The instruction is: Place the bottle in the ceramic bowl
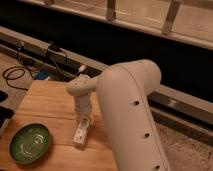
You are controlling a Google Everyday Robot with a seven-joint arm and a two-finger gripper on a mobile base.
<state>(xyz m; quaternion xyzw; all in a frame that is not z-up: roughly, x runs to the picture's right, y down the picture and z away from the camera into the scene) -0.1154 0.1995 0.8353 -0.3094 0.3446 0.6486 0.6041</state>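
The bottle [81, 133] is small, slim and white with a printed label, and it lies on its side on the wooden table [47, 107]. The ceramic bowl [31, 143] is a glossy green round dish with pale swirls; it sits at the table's front left, about a hand's width left of the bottle. My gripper [83, 120] hangs from the white wrist straight down onto the bottle's far end. The gripper's lower part merges with the bottle. The large white forearm [131, 115] fills the right of the view.
The table's front edge is out of view and its right side is hidden behind my arm. Black cables and a plug box [35, 70] lie on the floor behind the table. A low ledge and a dark wall run along the back.
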